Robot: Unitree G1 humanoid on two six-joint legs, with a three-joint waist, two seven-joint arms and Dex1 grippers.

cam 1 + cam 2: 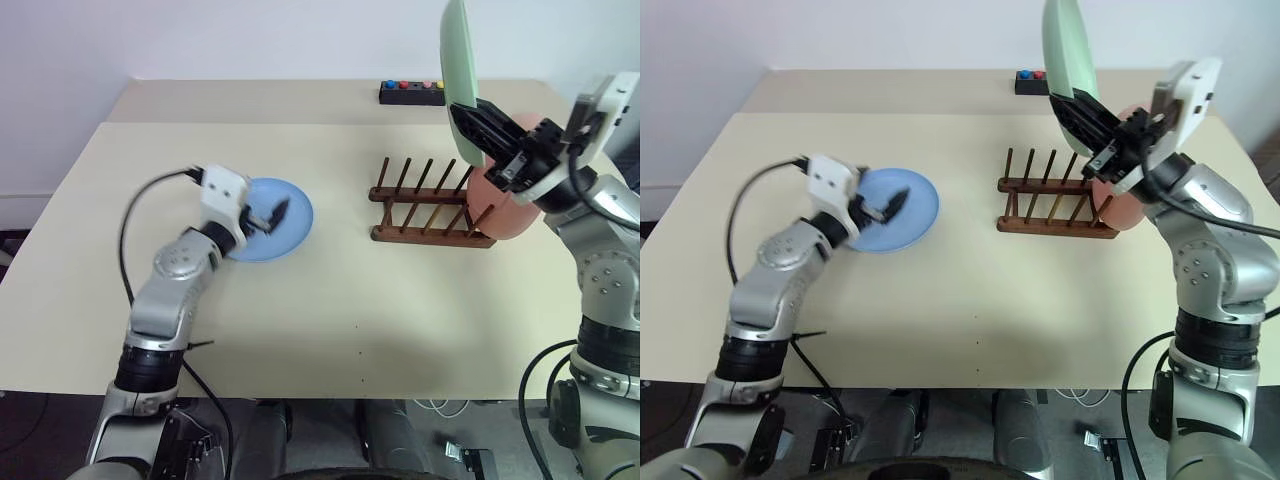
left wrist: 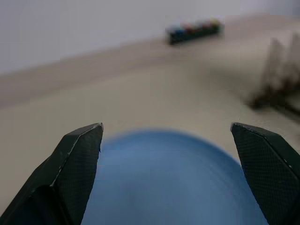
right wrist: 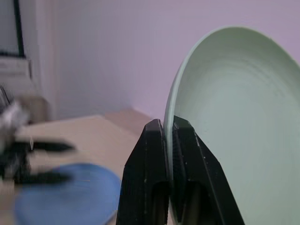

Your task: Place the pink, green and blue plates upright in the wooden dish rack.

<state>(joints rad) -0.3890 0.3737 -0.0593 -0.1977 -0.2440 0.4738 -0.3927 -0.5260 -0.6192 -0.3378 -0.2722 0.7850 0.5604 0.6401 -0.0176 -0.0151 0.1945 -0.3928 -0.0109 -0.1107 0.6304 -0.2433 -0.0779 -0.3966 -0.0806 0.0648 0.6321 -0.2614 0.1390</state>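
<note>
Right pincer (image 1: 1080, 110) clamped tight on the rim of the green plate (image 1: 1065, 45), held on edge in the air above the wooden dish rack (image 1: 430, 205) with the pink plate (image 1: 500, 205) standing at its right end. Left pincer (image 1: 268, 215) spread wide, gripping nothing, low over the blue plate (image 1: 285, 235) lying flat on the table (image 1: 350, 310), well apart from the rack.
</note>
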